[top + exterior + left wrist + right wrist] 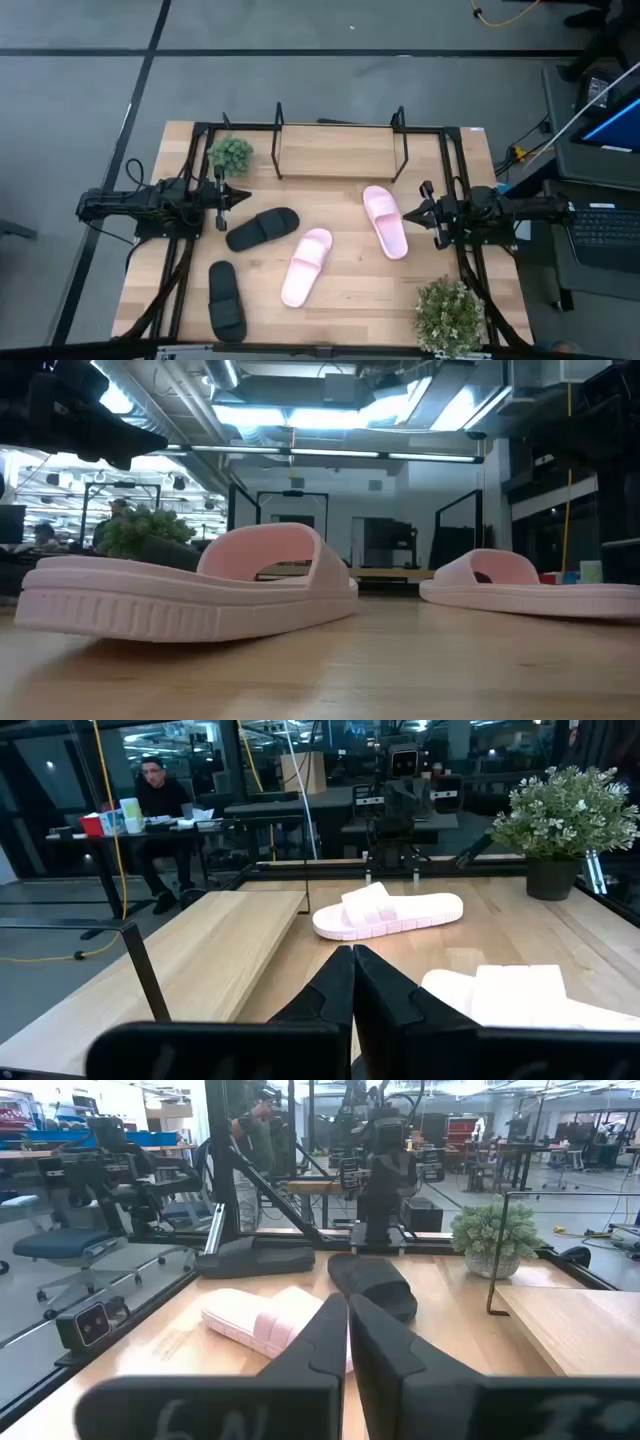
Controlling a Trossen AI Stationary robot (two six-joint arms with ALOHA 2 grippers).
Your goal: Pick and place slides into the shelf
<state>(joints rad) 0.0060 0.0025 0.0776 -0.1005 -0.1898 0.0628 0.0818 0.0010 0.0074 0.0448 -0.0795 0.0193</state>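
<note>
Four soft foam slides lie loose on the light wood table [350, 295], none on the low black-wire shelf w/ pale board [340, 150] yet, so the job looks unstarted. Two pale pink slides [307, 266] [385, 221] sit mid-table; two matte black slides [262, 229] [226, 300] sit toward the left arm's side. Left gripper [222, 198] and right gripper [430, 213] wait at the table's sides, fingers pressed together, holding nothing. Pink soles look ribbed & bendy
</note>
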